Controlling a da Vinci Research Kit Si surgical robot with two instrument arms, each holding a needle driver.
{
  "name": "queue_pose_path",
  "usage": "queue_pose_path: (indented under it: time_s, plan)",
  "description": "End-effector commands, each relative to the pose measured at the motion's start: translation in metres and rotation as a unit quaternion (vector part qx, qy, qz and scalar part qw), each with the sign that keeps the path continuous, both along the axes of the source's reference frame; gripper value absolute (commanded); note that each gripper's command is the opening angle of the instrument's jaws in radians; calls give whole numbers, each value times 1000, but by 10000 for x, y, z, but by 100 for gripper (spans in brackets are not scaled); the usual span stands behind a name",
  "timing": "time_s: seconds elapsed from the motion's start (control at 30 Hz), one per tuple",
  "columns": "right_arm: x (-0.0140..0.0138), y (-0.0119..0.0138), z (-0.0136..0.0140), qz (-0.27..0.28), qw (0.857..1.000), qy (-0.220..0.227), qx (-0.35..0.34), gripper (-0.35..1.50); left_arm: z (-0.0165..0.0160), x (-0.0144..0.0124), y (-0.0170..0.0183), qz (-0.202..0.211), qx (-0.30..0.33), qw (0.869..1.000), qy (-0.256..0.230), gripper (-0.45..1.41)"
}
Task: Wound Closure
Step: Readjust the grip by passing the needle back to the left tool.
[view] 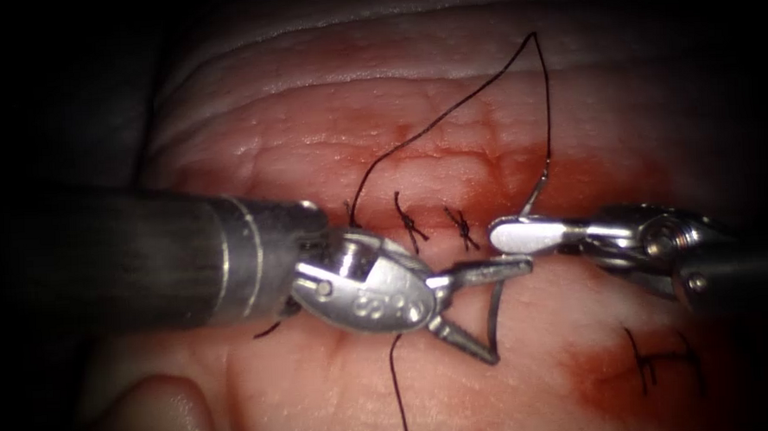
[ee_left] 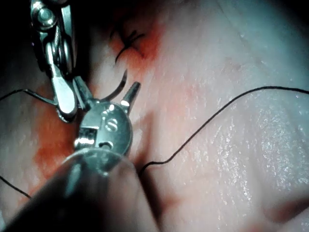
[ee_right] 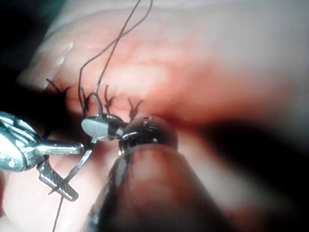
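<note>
My right tool (view: 510,235) has its jaws pressed together on the curved needle (view: 496,319). It grips the needle on the part nearer the thread end, which stands up just beyond the jaws on their far side. From that end the thread (view: 482,90) climbs to a sharp bend over the far tissue (view: 312,141), then falls back leftward toward the line of tied stitches (view: 412,225). The rest of the needle curves toward the near side, and there it runs straight into the gap of my left tool (view: 509,312). Its jaws are spread wide and hold nothing, one pointing right just under my right jaws and the other slanting near and right. The right wrist view shows the needle (ee_right: 72,171) lying across that opening, with the pointed end close to the tip of the lower left jaw. So the needle's long curve runs far to near, roughly crosswise to my left jaws, and the stretch toward the point is already between them. My left tool is clearly the nearer one to the pointed half. The needle seems to sit clear above the tissue rather than in it, though I can't be sure at the very tip. Red fluid (view: 599,189) stains the tissue to the right of the stitches.
</note>
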State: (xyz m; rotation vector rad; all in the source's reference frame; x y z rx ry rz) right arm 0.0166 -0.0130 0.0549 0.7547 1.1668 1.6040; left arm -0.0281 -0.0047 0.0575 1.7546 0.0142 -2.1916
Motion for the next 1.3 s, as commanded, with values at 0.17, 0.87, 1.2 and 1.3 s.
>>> queue_pose_path:
  time_s: [0.17,0.87,1.2,1.3]
  plan:
    - [6,-1,4,-8,1000,16,6,-35,5,-6,-2,10,-9,1000,-4,54]
    - [13,-4,4,-14,1000,26,6,-35,3,-7,5,0,-41,999,-25,-45]
    - [19,-5,3,-5,1000,31,2,37,-1,-6,11,-50,-90,993,-52,-45]
    - [19,-3,5,2,999,36,7,79,-4,-6,12,-65,-98,991,-59,-45]
